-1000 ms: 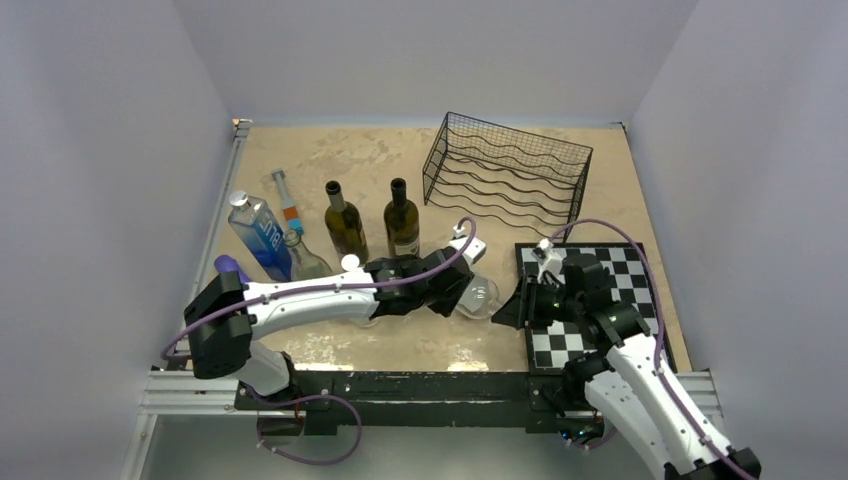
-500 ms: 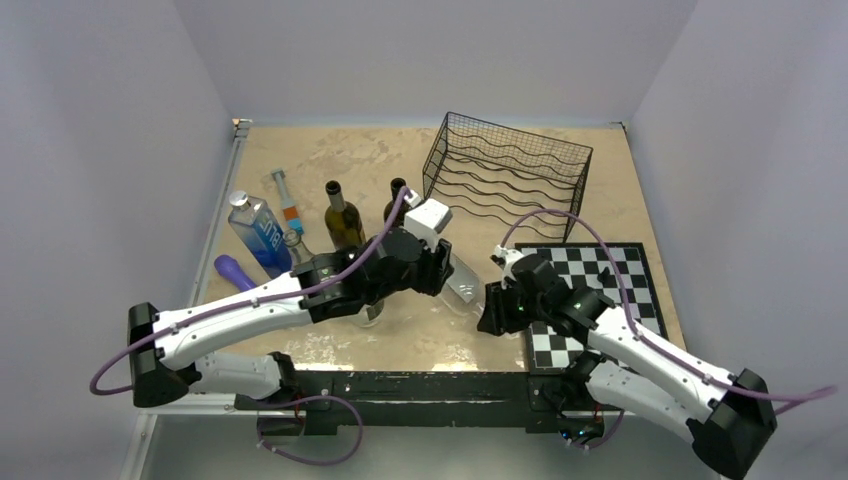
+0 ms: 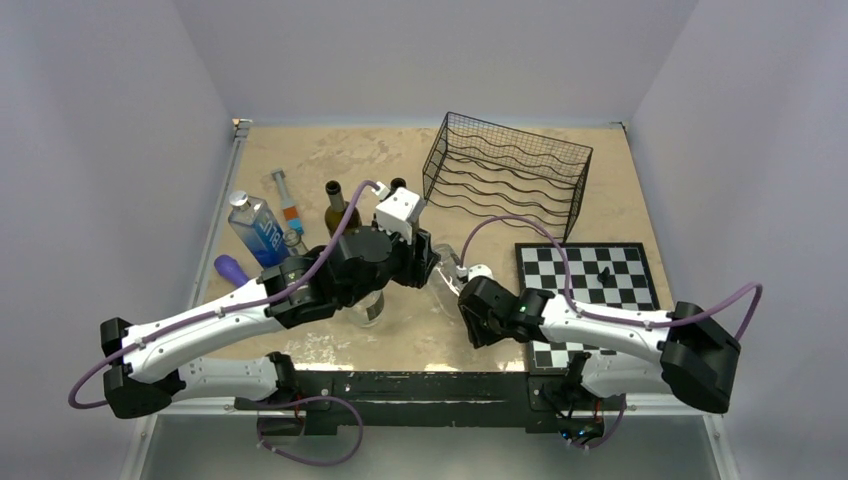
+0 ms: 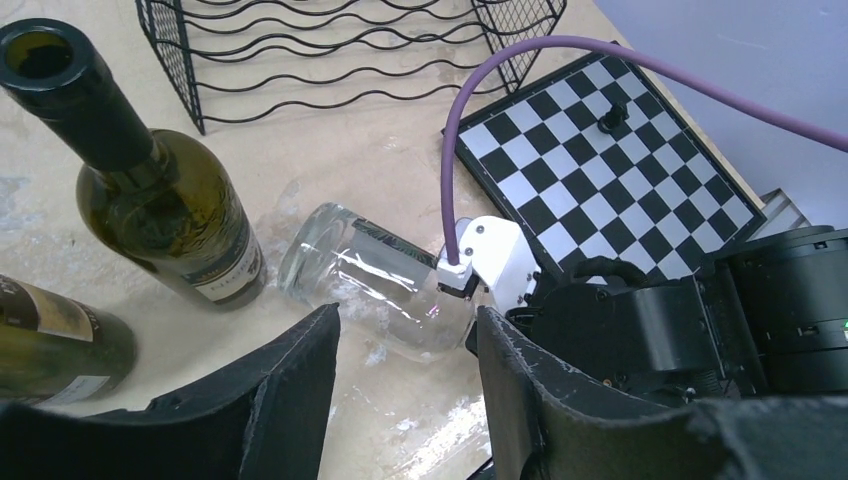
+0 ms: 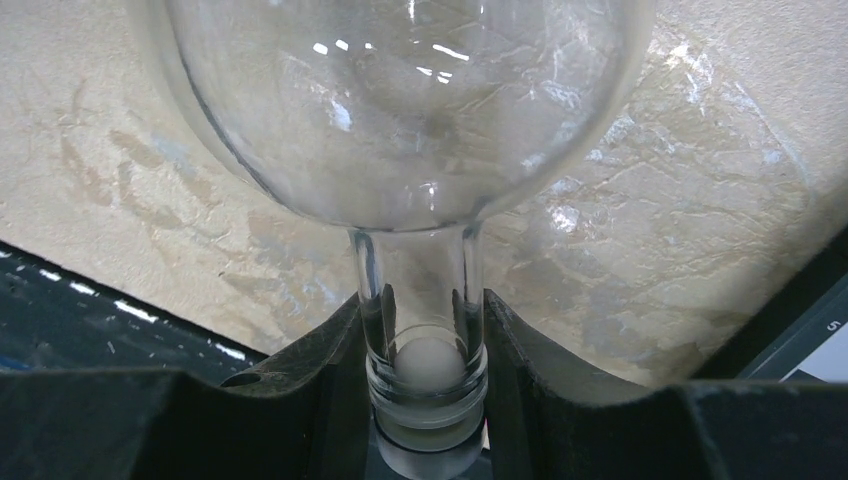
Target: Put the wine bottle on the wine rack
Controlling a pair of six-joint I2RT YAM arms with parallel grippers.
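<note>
One clear wine bottle (image 5: 400, 110) lies centre of the top view, neck clenched by right gripper (image 5: 420, 315). Left gripper (image 4: 407, 325) parted, empty. Wine rack (image 3: 508, 175) upper centre. Risk: the smooth glass neck may slip or twist on lifting.

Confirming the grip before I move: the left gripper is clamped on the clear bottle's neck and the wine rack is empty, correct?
No: the right gripper clamps the clear bottle by its neck, per the right wrist view; the wine rack is empty.
</note>
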